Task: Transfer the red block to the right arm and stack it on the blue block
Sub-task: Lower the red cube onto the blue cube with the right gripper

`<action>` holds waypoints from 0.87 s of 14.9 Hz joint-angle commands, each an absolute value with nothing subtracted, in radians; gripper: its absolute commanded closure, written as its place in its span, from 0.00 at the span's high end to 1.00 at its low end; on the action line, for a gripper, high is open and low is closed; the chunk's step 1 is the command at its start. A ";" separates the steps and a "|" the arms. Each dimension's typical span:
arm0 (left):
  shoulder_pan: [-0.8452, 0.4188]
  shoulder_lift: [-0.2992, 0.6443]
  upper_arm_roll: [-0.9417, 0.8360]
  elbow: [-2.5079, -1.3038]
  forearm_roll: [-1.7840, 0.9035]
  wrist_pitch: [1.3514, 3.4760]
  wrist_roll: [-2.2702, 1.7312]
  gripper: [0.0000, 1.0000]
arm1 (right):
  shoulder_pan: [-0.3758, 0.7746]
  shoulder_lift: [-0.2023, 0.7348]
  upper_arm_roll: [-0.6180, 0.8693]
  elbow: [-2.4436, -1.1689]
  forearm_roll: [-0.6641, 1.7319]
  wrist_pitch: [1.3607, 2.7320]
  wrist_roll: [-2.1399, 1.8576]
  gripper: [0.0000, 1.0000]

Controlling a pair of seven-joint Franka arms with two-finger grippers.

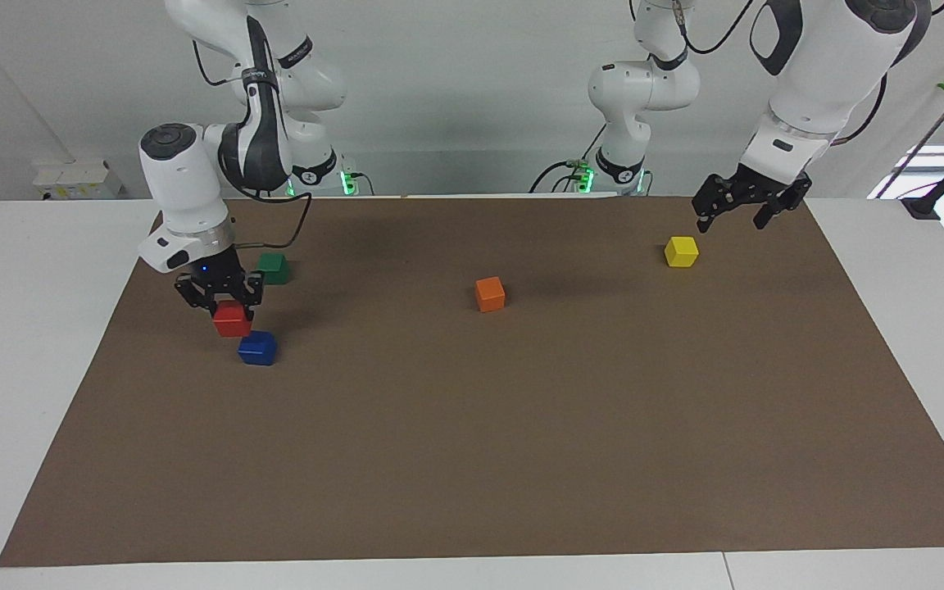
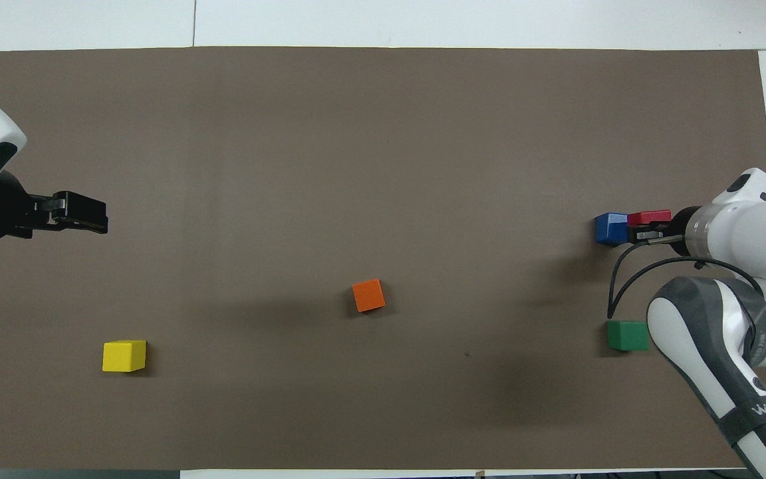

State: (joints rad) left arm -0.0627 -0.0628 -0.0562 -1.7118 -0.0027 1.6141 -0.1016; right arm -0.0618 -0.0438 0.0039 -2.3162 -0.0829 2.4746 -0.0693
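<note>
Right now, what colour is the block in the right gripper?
Red. The right gripper holds the red block just above the blue block; clearest in the facing view.

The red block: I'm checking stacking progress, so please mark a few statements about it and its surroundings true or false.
1. The right gripper holds the red block. True.
2. The red block rests squarely on the blue block. False: it is held beside the blue block, not yet stacked.
3. The left gripper holds the yellow block. False: it is open, above the brown mat.
4. The green block lies nearer the robots than the blue block. True.
</note>
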 commanded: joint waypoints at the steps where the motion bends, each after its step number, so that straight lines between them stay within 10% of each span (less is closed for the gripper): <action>1: -0.081 -0.086 -0.043 -1.749 0.012 1.634 -0.104 1.00 | -0.069 -0.014 0.012 -2.322 -0.100 2.534 -0.052 0.00; 13: -0.095 -0.084 -0.043 -1.743 -0.037 1.637 -0.100 1.00 | -0.046 0.011 0.012 -2.319 -0.057 2.562 -0.032 0.00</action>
State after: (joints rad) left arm -0.0768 -0.0649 -0.0589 -1.7218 -0.0214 1.6177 -0.0997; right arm -0.0362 0.0084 0.0065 -2.3165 -0.0781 2.5376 -0.0459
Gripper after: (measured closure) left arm 0.000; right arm 0.445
